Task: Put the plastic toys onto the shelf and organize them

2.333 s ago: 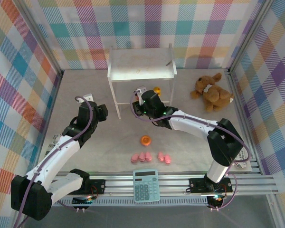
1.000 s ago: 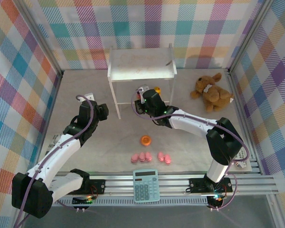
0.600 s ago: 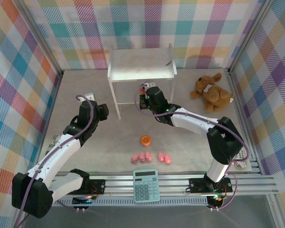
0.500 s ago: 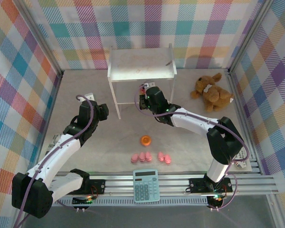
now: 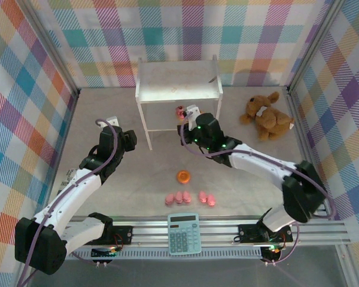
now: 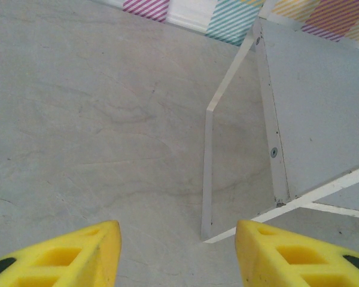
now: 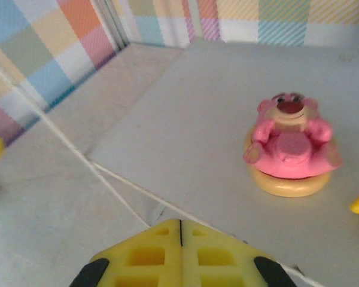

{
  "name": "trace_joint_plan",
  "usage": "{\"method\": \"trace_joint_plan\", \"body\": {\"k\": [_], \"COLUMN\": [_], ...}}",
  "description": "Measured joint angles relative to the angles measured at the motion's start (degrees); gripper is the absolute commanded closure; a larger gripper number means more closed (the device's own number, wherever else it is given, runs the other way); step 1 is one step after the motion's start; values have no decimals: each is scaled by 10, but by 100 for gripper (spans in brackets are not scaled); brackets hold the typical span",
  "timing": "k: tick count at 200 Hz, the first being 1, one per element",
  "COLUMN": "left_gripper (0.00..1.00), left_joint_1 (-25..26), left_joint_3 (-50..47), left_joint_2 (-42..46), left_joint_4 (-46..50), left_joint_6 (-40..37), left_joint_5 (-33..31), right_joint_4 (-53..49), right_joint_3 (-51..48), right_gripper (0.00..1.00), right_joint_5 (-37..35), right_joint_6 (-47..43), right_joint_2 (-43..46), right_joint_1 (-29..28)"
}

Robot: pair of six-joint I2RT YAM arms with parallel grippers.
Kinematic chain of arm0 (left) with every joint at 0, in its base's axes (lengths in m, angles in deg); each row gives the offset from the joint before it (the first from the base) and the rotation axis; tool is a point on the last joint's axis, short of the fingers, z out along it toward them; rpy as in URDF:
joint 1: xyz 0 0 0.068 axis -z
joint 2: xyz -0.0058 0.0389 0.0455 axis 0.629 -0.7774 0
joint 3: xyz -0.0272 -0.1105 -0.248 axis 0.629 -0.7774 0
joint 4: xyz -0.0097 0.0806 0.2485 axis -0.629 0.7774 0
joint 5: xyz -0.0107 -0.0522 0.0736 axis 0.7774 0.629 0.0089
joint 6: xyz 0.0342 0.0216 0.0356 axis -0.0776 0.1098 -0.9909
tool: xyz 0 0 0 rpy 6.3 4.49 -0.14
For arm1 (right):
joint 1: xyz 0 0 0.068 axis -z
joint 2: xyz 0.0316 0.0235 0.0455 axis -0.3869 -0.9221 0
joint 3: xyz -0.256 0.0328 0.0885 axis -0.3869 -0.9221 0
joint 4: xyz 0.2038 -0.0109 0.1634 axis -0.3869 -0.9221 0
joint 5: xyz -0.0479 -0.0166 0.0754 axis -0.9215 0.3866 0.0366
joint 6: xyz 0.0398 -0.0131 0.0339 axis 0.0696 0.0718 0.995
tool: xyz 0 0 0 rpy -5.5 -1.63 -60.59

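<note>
- Left gripper (image 6: 176, 232): I saw its yellow fingers spread apart with nothing between them, hovering over bare table (image 5: 107, 179) just left of the shelf's front-left leg.
- Shelf (image 5: 178, 81): white two-tier rack, stood upright at the back of the table, centre. Its top looked bare from the top camera.
- Pink cupcake-like figure (image 7: 290, 146): sat upright on its tan base on the shelf's lower board. From above it peeked out just under the front edge of the top, just beside the right gripper.
- A yellow-and-blue sliver showed at the right edge of the right wrist view, close to that figure. I couldn't tell what it was.
- Right gripper (image 7: 179, 224): fingers pressed fully together, holding nothing. It pointed at the lower board, short of the pink figure and not touching it.
- Orange ring disc (image 5: 183, 176): lay flat on the table in front of the shelf, well apart from it.
- Pink pig figures (image 5: 178, 197): lay in a row near the front edge, a bigger bunch left and a smaller bunch right.
- Teal calculator (image 5: 183, 233): on the front rail, just below the pigs.
- Brown plush animal (image 5: 266, 116): lay on the table right of the shelf.
</note>
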Motion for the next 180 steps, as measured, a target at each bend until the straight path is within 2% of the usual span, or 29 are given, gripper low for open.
{"method": "trace_joint_plan", "body": {"k": [17,43,61,76,85,104,132,180], "left_gripper": [47,47,46,46,46,46,46,45], "left_joint_1": [0,0,0,5,12,38,83,172], "left_joint_3": [0,0,0,0,0,0,0,6], "left_joint_2": [0,8,17,23,23,23,20,-37], "left_joint_4": [1,12,21,27,33,53,73,78], "left_joint_6": [-3,-6,-6,-6,-6,-6,-4,19], "left_joint_5": [0,0,0,0,-2,-7,-23,-50], "right_joint_4": [-31,-85,-119,-146,-167,-231,-306,-357], "right_joint_3": [-1,-5,-7,-7,-6,5,11,9], "right_gripper": [98,96,93,86,86,86,84,52], "right_joint_5": [-8,-59,-111,-162,-194,-229,-228,-166], "right_joint_6": [-12,-33,-43,-43,-36,-5,43,109], "right_joint_2": [69,204,292,337,354,360,331,278], "right_joint_1": [0,0,0,3,13,71,149,213]}}
